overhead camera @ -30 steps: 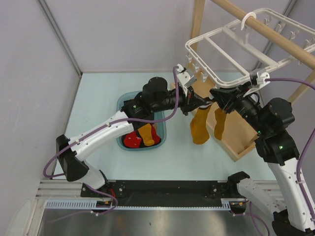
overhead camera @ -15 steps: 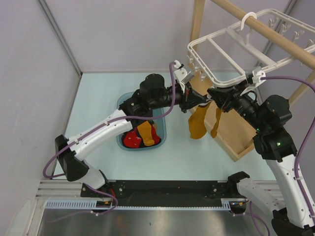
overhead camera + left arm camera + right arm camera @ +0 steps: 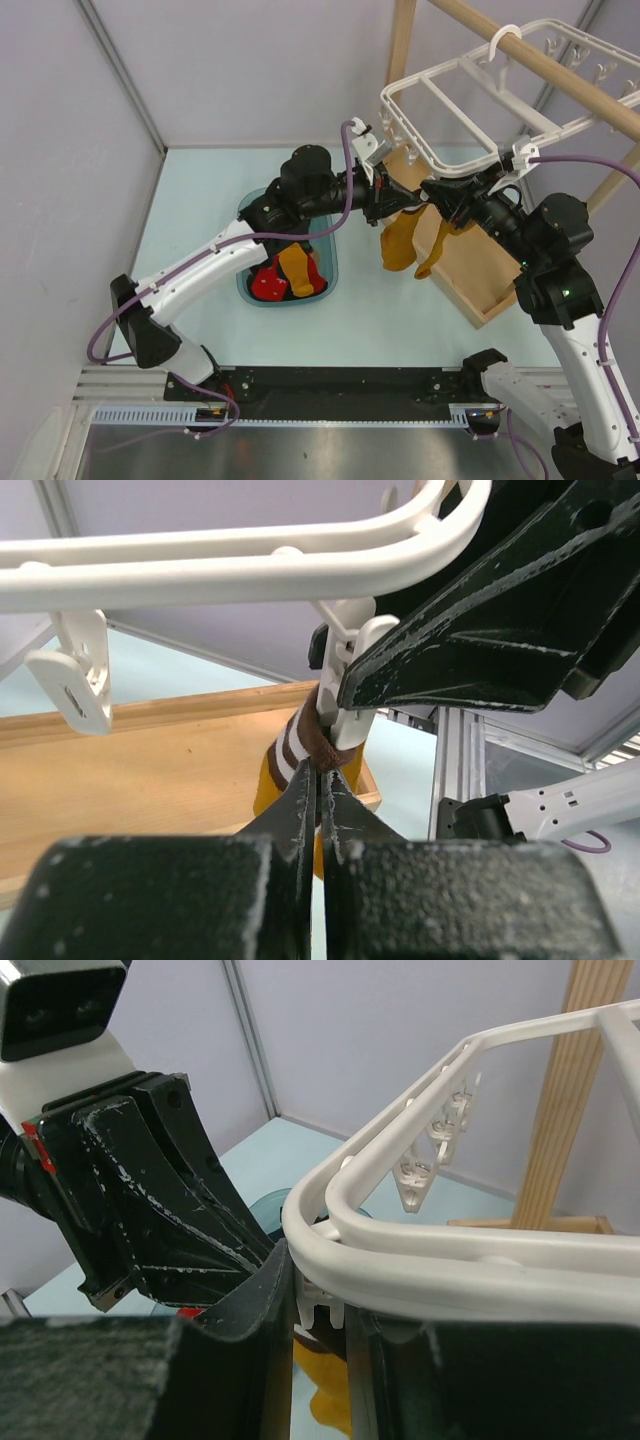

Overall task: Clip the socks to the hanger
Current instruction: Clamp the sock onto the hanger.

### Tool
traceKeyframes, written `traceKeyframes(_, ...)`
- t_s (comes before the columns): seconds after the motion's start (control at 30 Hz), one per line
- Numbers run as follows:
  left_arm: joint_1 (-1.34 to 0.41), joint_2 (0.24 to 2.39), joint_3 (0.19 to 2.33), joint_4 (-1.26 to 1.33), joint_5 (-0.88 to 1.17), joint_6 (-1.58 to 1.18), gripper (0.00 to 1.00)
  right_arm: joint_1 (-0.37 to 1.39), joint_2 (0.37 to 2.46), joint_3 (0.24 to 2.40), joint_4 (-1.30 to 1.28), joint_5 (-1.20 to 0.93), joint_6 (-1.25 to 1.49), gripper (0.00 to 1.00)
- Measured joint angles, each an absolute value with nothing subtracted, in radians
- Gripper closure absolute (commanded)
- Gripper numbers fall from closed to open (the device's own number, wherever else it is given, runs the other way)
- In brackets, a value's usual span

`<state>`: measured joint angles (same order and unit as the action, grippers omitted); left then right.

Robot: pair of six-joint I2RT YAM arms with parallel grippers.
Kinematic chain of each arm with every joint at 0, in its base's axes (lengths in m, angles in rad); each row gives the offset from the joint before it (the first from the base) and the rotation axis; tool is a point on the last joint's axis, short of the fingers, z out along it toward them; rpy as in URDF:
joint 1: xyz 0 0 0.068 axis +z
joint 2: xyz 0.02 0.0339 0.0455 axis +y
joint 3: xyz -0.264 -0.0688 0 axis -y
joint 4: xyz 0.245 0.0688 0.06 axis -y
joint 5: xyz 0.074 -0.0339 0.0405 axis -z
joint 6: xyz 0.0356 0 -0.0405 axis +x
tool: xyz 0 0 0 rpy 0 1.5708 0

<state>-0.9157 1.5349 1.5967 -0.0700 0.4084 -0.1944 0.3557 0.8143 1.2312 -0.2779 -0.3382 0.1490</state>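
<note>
Two socks [image 3: 398,245] are hanging under one hanger [image 3: 250,555]; arms outstretched, left jaws pinching one cuff [image 3: 300,742], right jaws squeezing a clip [image 3: 345,640].

Left end effector [image 3: 404,203] pinched closed; right end effector [image 3: 429,191] clamped alongside.

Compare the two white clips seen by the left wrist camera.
The outer clip hangs free and empty; the middle clip has the striped sock cuff at its mouth. Nothing touches the outer clip; the right gripper's fingers rest against the middle clip. Both are white, dangling from the hanger.
</note>
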Motion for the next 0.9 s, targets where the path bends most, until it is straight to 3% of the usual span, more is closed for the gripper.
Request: traceKeyframes(0.9, -0.906, 1.586, 1.664, -0.13, 0.434, -0.196, 1.0, 0.353, 0.812, 1.233, -0.278, -0.35, 0.133, 1.0)
